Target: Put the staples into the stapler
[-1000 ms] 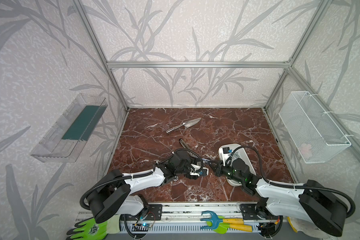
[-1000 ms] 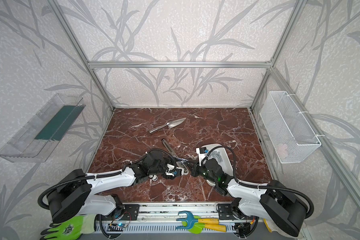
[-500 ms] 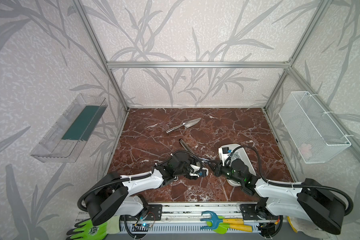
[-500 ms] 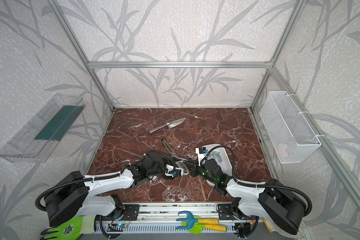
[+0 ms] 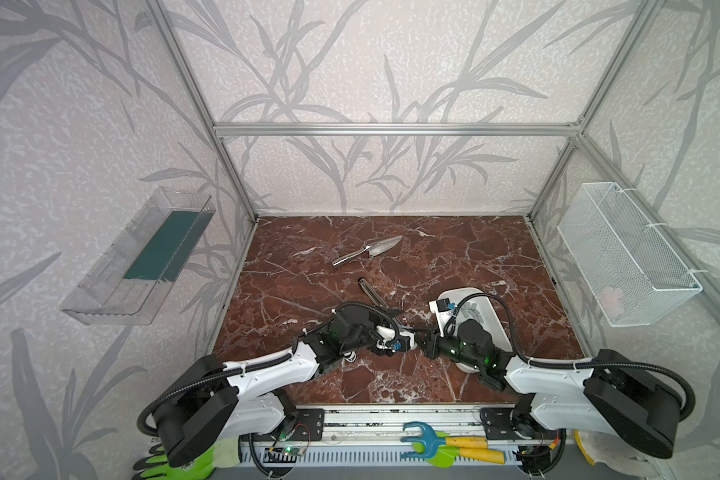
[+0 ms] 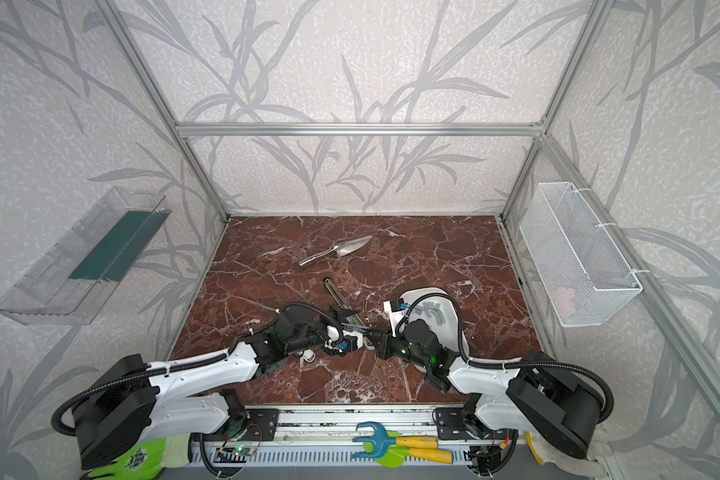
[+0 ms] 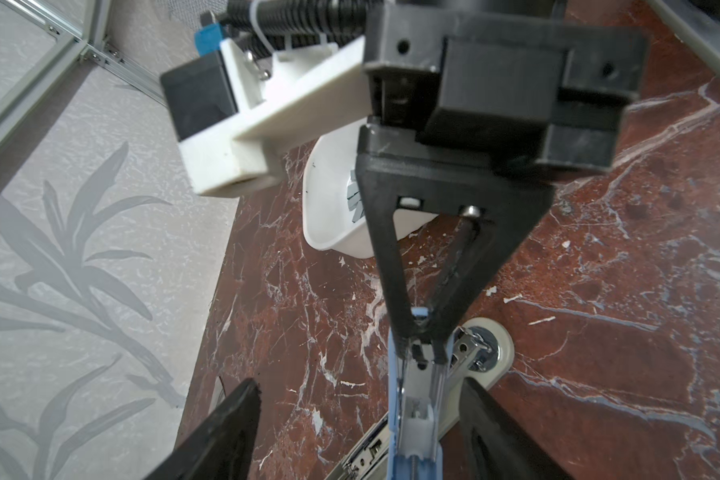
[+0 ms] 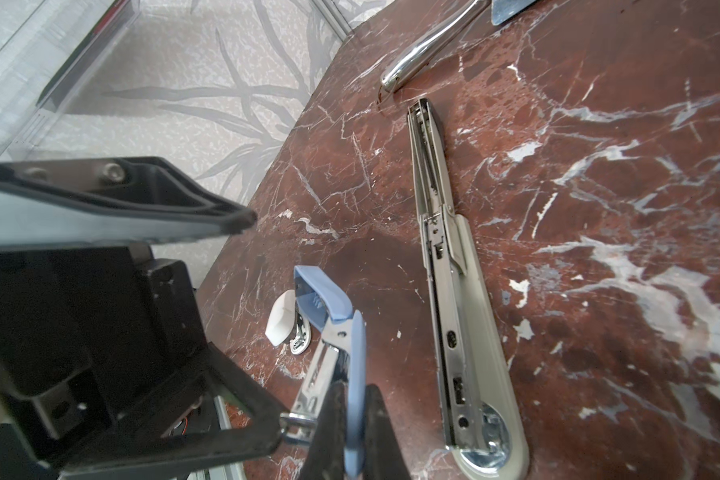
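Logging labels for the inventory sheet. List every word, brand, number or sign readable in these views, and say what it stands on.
No text can be read anywhere in these views.
Green glove: round printed emblem, too small to read.
Blue stapler: no legible marking.
Grey stapler: no legible marking.

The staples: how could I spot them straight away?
On the red marble table, right side, sits a white oval tray. The staples are the little dull-grey blocks scattered inside it, the only small loose things in that tray.
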{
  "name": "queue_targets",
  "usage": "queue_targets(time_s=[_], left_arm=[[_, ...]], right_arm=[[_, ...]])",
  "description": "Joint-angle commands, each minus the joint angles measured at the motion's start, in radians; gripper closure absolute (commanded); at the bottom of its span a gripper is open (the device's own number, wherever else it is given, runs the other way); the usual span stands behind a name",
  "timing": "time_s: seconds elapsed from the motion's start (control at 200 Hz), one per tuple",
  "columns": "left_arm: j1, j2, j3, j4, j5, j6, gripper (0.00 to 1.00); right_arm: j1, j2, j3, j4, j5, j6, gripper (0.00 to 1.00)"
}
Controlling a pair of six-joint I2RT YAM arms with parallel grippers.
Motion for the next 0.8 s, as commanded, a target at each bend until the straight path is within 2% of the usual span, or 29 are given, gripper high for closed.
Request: queue_targets(time_s=[0.0,0.085,0.185,0.295,0.415,0.475,0.625,0.735,0.8], left_arm=[[-0.002,0.035,0.017,-0.031,0.038,0.026,0.23],[-0.002,0.056,0.026,-0.031,0.037,0.026,0.24],[-0.001,0.078,0.040,-0.029,0.037,0.027,0.33],[-0.001,0.105,0.066,-0.054,0.046,0.038,0.50],[0.000,0.135,0.086,-0.066,0.038,0.055,0.74],[0.000,0.148,0.090,-0.062,0.033,0.064,0.82],[0.002,0.154,0.092,-0.068,0.029,0.083,0.91],[0.013,0.138,0.123,-0.215,0.041,0.125,0.95],[0.025,0.135,0.143,-0.305,0.047,0.146,0.99]], right_arm=[[0.015,-0.021,0.022,0.039,-0.005,-0.017,1.00],[0.018,-0.030,0.024,0.032,-0.002,-0.018,1.00],[0.027,-0.032,0.024,0.035,-0.002,-0.017,1.00],[0.032,-0.029,0.027,0.039,-0.006,-0.009,1.00],[0.033,-0.013,0.029,0.056,-0.019,0.000,1.00],[0.034,-0.001,0.029,0.065,-0.019,0.003,1.00],[0.033,0.010,0.040,0.046,-0.004,-0.002,1.00],[0.032,-0.015,0.039,-0.006,0.036,-0.022,0.86],[0.027,-0.050,0.025,-0.041,0.072,-0.035,0.82]])
